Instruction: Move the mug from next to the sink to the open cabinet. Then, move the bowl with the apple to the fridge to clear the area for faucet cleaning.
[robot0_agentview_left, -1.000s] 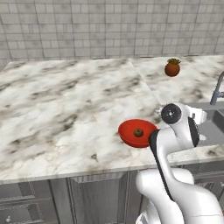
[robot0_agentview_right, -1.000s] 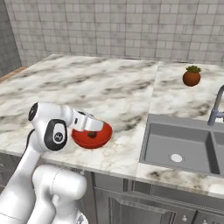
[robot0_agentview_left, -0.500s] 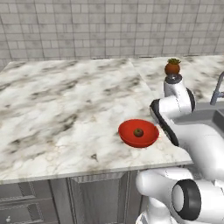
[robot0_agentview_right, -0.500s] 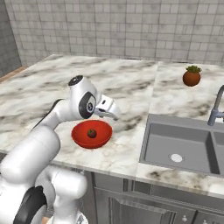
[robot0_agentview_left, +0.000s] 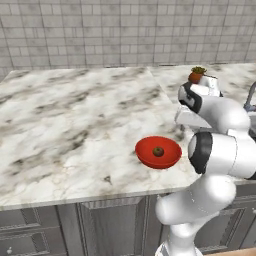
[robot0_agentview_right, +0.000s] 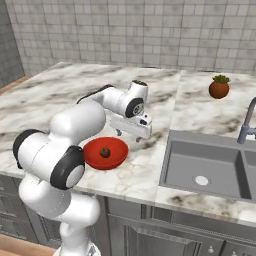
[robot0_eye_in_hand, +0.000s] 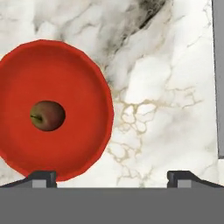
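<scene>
Glossy red bowl (robot0_eye_in_hand: 54, 107), wide and shallow, on marble counter (robot0_agentview_right: 150, 165) left of sink (robot0_agentview_right: 210, 167). Brownish-olive apple (robot0_eye_in_hand: 47, 115) at its centre. Gripper (robot0_eye_in_hand: 111, 177) above, jaws spread, holding nothing.

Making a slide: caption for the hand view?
Open claw above marble counter, beside glossy red bowl holding small brownish-olive apple.
</scene>
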